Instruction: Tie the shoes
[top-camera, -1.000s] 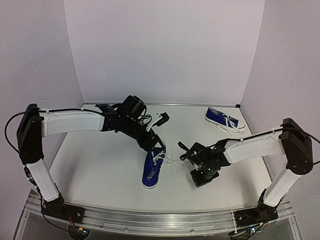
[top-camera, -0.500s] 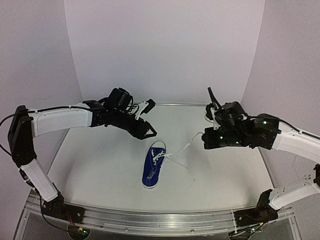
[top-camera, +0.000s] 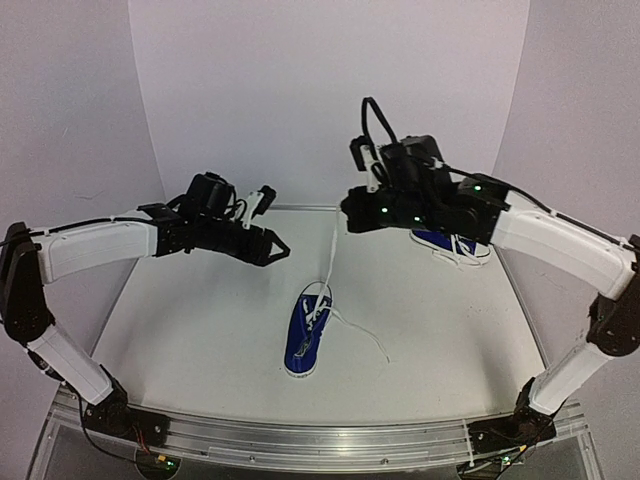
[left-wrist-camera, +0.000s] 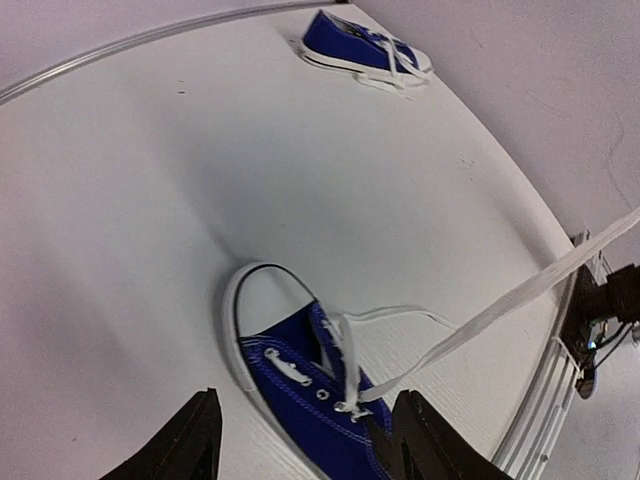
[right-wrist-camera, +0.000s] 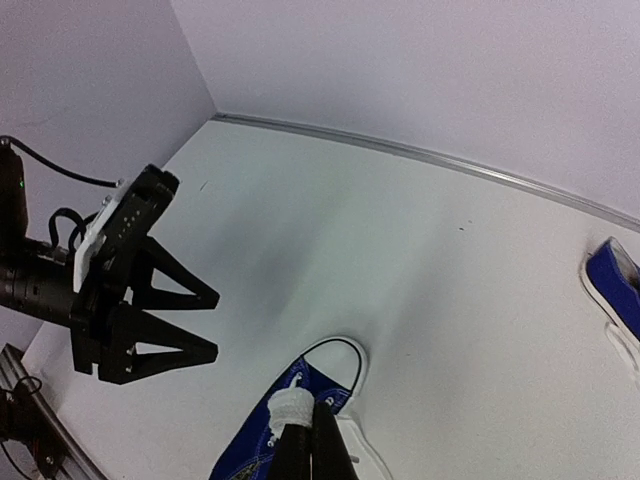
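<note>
The right pincer (top-camera: 347, 214), clamped on a white lace (top-camera: 330, 255), hangs high above the near royal-blue canvas sneaker (top-camera: 303, 340) on the table (top-camera: 200, 320). The left pincer (right-wrist-camera: 214, 324) gapes open left of it, apart.

A flat white counter (top-camera: 200, 330) is sitting between pale lilac backdrop walls (top-camera: 330, 100), a ribbed aluminium rail (top-camera: 300, 440) running along its near edge and a thin metal strip (top-camera: 300, 208) lining the far one.

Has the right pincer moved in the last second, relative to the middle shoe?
Yes. The right pincer has lifted from beside the middle shoe, up and toward the back wall, drawing a white lace taut.
</note>
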